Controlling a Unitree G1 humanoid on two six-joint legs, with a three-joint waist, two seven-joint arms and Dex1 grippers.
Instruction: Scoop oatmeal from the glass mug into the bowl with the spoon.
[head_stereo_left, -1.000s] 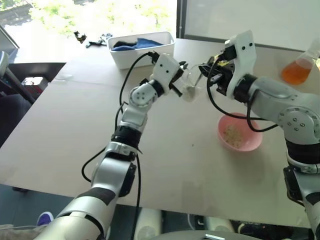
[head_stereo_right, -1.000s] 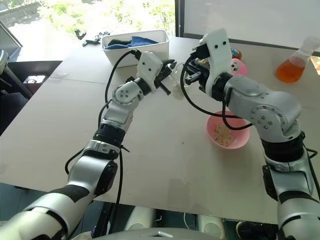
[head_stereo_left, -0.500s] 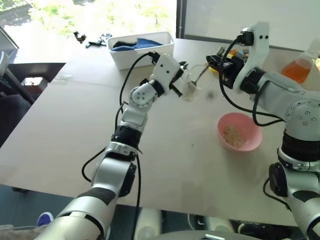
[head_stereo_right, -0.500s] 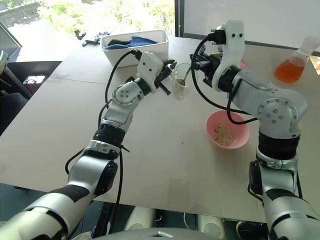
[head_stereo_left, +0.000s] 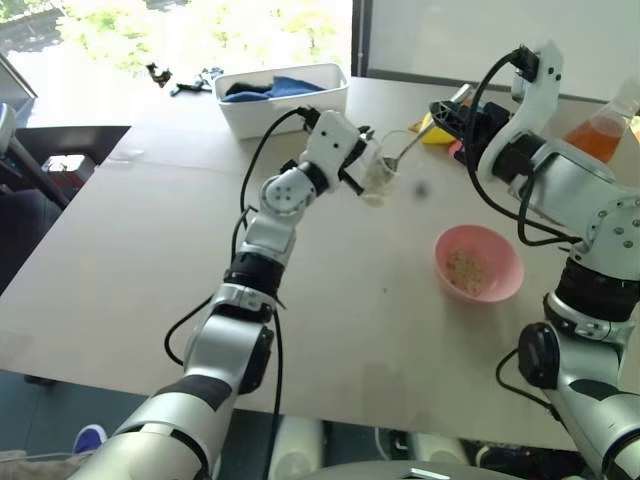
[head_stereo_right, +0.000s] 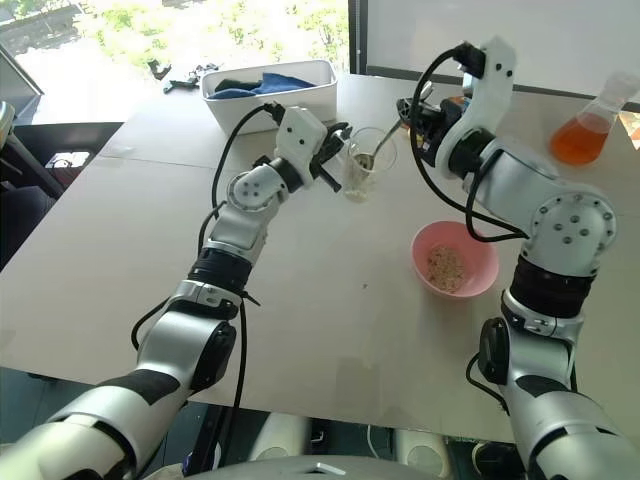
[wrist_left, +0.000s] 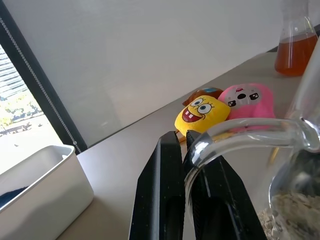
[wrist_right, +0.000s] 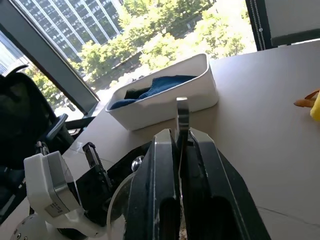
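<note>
Above tabletop, left fingers pinching glass mug handle, mug raised; right fingers pinching spoon, head inside mug; dig under oatmeal, lift level, carry slowly to bowl; keep mug steady.

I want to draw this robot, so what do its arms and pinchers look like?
The left arm and right arm are chunky silver-grey tubes with black joints and white blocks at the wrists. Thin black cables loop along the outside. The left end effector and right end effector each have two flat black fingers.
</note>
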